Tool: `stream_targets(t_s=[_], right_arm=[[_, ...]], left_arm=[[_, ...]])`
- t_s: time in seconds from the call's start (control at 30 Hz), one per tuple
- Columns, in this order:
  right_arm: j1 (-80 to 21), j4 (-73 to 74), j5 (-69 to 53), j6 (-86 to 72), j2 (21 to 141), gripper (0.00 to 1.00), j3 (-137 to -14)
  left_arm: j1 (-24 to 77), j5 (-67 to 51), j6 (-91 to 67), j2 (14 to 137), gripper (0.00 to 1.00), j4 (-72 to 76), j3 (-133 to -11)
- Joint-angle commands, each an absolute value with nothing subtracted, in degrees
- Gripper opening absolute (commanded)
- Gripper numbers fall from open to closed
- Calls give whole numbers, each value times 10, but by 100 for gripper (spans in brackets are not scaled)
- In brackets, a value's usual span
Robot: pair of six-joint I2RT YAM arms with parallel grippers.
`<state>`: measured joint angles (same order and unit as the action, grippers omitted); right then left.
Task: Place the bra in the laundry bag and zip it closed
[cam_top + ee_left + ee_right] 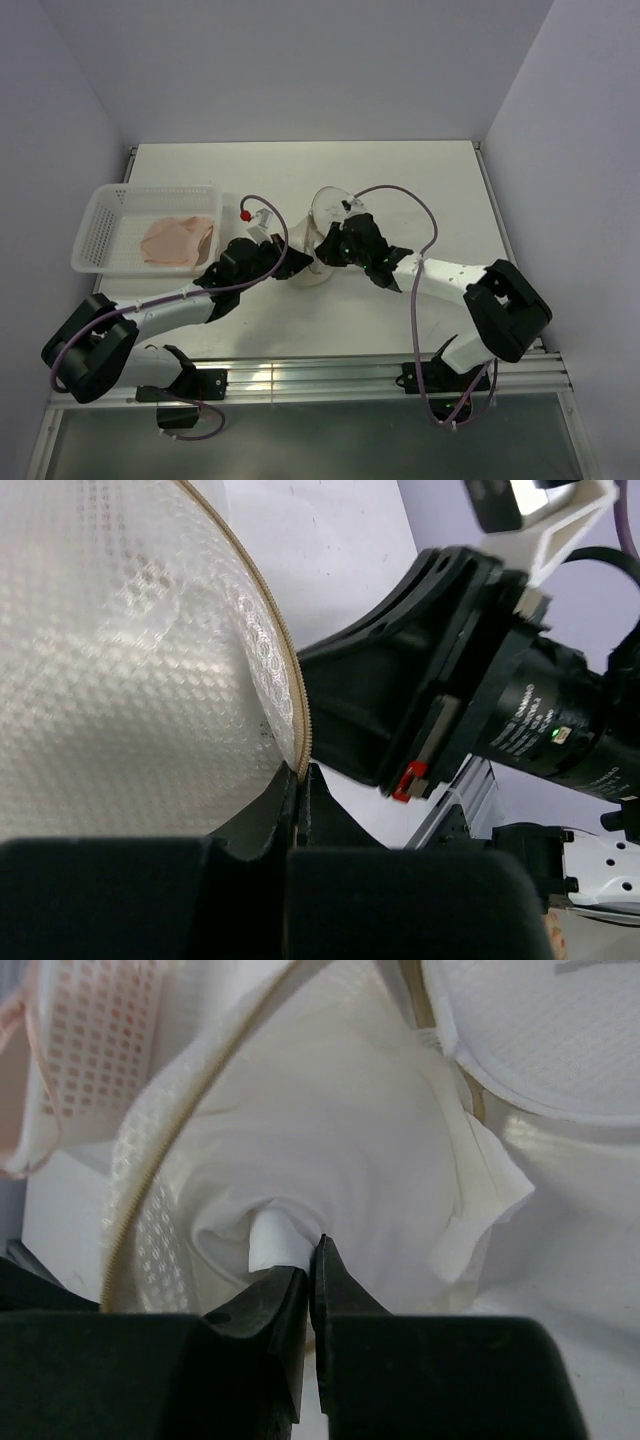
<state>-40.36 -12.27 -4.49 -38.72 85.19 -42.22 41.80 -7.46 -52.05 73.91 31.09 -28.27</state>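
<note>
The pale pink bra point(177, 241) lies in the white perforated basket point(92, 232) at the left. The white mesh laundry bag point(326, 212) stands open mid-table between both grippers. My left gripper point(298, 264) is shut on the bag's zipper rim; in the left wrist view the rim runs down into the closed jaws of the left gripper point(302, 775), beside the mesh dome of the laundry bag point(120, 660). My right gripper point(322, 254) is shut on a fold of the bag's white inner fabric, and the right wrist view shows the right gripper point(311, 1258) pinching the laundry bag point(340, 1120).
The basket sits at the table's left edge, and its wall point(95, 1030) shows at the top left of the right wrist view. The right arm's black wrist point(470, 690) is close to my left gripper. A metal rail point(320, 375) runs along the near edge.
</note>
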Motion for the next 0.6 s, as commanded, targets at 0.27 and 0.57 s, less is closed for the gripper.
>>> stream_targets(t_s=[0.27, 0.57], right_arm=[[-420, -284, 99, -416, 738, 4, -389], [-449, -258, 40, -439, 882, 10, -356]], left_arm=[[419, -69, -518, 731, 0, 348, -268], [419, -75, -520, 741, 4, 377, -254]])
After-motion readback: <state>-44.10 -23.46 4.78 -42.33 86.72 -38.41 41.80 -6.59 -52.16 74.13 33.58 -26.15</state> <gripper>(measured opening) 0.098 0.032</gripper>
